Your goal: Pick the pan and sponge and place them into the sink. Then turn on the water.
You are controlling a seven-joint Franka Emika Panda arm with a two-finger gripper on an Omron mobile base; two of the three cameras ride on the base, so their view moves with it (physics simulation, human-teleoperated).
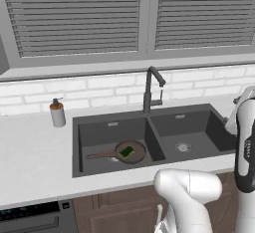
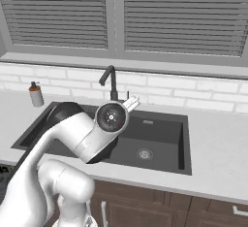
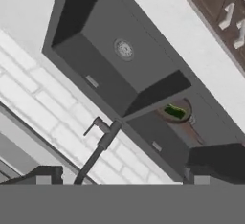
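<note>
where white counter (image 1: 35,152) meets white brick backsplash (image 1: 99,90) under shuttered window (image 1: 74,18) | sink (image 1: 112,111) dark, double basin | pan (image 1: 130,152) in left basin, handle along basin floor pointing left | sponge (image 1: 127,152) inside pan | gripper (image 3: 122,180) jaws wide, nothing held

Pan (image 3: 178,114) half hidden behind sink (image 3: 143,70) divider; left basin blocked by arm in right base view

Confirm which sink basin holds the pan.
The left basin of the sink, on the soap dispenser side. The pan lies on its floor with the sponge in it; the right basin shows just its drain.
</note>
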